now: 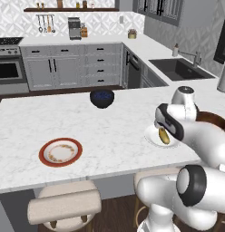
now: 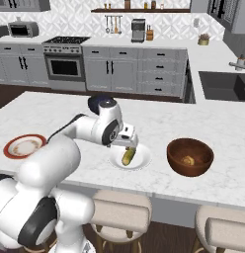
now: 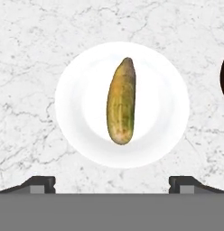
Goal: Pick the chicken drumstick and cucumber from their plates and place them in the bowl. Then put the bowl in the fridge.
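The yellowish-green cucumber (image 3: 121,101) lies on the plain white plate (image 3: 163,103) near the island's front edge. My gripper (image 3: 112,185) hangs open just above it, its fingertips wide apart with nothing between them. From the base, the gripper (image 2: 130,147) hovers over the cucumber (image 2: 128,157) and its plate (image 2: 140,160). To the right stands the reddish-brown bowl (image 2: 179,163) with the golden chicken drumstick (image 2: 187,160) inside. The red-rimmed plate (image 1: 60,152) sits bare at the island's left. The fridge is out of view.
A small dark blue bowl (image 1: 102,98) stands at the far side of the island. Padded stools (image 1: 64,204) line the near edge. A sink (image 1: 180,68) and a stove (image 2: 65,62) are on the back counters.
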